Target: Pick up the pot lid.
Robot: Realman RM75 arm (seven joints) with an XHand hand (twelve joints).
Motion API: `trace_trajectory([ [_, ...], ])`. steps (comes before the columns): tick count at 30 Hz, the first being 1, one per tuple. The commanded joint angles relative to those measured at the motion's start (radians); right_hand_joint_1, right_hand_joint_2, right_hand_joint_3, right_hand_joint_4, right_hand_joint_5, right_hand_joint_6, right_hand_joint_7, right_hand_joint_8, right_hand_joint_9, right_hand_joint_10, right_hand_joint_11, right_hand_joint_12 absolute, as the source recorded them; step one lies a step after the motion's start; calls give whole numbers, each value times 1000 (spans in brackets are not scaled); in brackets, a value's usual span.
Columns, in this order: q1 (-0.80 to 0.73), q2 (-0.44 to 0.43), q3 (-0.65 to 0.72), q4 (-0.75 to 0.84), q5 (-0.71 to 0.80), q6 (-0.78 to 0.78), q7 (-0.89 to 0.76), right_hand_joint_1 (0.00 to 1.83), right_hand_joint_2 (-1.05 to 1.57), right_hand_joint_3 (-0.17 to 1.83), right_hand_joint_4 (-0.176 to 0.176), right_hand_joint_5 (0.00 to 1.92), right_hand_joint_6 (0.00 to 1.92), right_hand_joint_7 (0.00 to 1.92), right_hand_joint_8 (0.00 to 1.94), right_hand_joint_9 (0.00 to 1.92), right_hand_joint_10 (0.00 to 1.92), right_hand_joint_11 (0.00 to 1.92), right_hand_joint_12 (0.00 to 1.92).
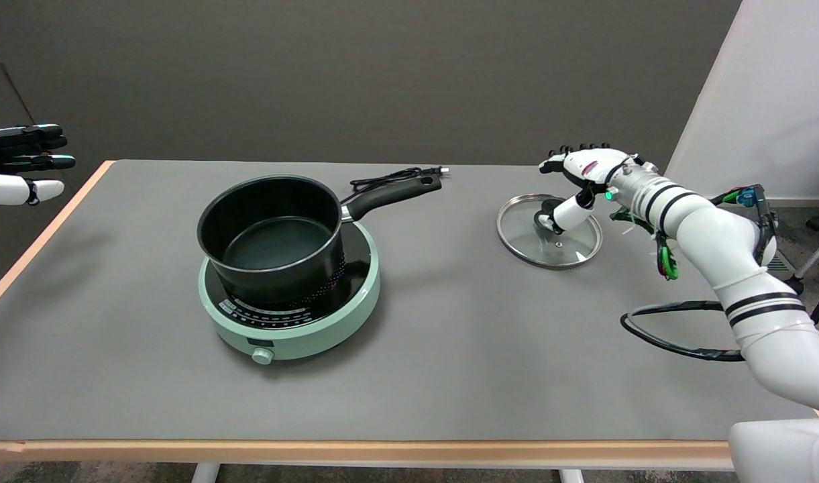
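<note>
A round glass pot lid with a steel rim and a black knob lies flat on the grey table, right of centre. My right hand hovers over the lid's far right side, fingers spread, holding nothing. Its thumb points down beside the black knob; whether it touches the knob I cannot tell. The lid's far right rim is hidden behind the hand.
A black saucepan with a long handle sits on a mint-green hotplate left of centre, its black cord trailing behind. The idle left hand hangs at the upper left. A black cable loops under my right arm.
</note>
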Motion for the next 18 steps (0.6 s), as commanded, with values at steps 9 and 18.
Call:
trace_trajectory([
  [9, 105, 17, -81, -123, -36, -9, 0, 838, 569, 906, 8, 299, 177, 360, 235, 548, 366, 337, 824],
  [18, 144, 61, -121, -122, -29, -56, 7, 842, 590, 902, 21, 384, 205, 476, 276, 625, 424, 375, 916],
])
